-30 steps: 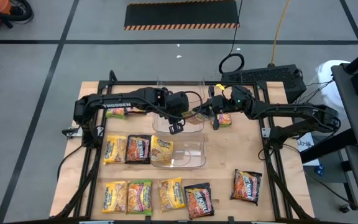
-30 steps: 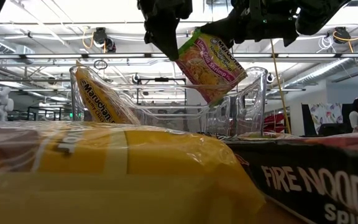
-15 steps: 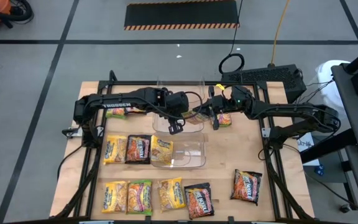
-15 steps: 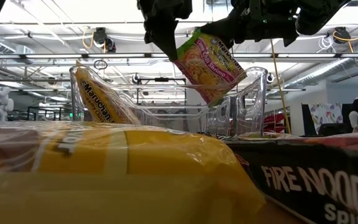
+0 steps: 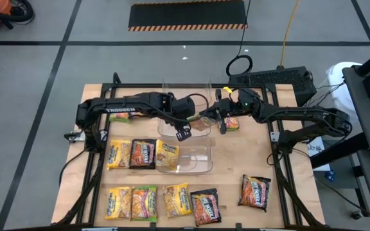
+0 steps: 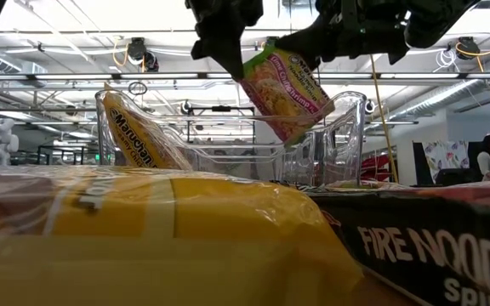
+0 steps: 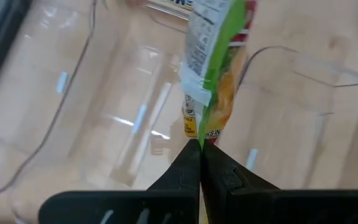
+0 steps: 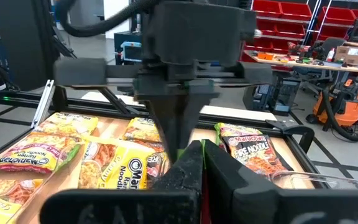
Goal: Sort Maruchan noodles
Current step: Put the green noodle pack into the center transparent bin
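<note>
Both sets of jaws are clamped on the same green-yellow packet, which hangs tilted in the air over the far clear bin. The left gripper pinches one edge of it, jaws pressed together on the thin film; the right gripper pinches the opposite edge, at a steep angle to the left one. This looks like a handover between arms, caught at the point where both hold on.

In the high view the packet sits just past the counter's centre towards 12 o'clock. The other Maruchan noodles lie flat in rows at about 8 o'clock, with one dark packet alone at 4 o'clock and one yellow packet leaning inside a bin.

Next, by my reading, one arm must let go before the other carries the packet to its kind's bin; pulling away early could tear or drop it.
</note>
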`<move>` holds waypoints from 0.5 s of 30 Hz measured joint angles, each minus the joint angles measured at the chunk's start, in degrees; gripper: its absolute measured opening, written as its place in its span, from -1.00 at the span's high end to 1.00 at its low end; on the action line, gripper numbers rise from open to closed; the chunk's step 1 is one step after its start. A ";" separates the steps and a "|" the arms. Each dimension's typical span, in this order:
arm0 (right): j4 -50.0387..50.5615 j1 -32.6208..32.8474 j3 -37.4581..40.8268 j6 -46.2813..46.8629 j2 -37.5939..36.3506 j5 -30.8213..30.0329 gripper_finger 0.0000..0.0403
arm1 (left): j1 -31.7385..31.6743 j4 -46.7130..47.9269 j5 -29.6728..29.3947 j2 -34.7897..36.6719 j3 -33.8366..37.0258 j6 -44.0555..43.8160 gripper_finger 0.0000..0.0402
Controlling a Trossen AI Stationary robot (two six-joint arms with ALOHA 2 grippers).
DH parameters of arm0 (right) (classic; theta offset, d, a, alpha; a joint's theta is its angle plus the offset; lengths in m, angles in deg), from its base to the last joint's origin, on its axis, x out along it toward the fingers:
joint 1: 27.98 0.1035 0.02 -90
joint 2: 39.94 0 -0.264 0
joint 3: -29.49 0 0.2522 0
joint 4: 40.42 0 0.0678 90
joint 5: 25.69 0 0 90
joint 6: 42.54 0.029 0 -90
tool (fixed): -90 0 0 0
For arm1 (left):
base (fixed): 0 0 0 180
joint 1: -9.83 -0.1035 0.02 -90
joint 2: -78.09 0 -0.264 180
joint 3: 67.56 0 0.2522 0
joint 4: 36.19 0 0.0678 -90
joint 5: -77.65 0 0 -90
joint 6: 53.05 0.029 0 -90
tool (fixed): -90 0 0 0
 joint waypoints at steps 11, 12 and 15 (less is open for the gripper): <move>-0.03 -2.23 0.00 1.37 0.00 2.98 1.00 | 3.09 -3.59 -0.04 0.00 0.00 -9.64 1.00; -0.03 -2.30 0.00 1.37 0.00 2.96 1.00 | 3.35 -4.45 -0.04 0.00 0.00 -10.44 1.00; -0.12 -2.65 0.00 1.37 0.00 2.93 1.00 | 3.87 -7.69 -0.09 0.00 0.00 -12.30 1.00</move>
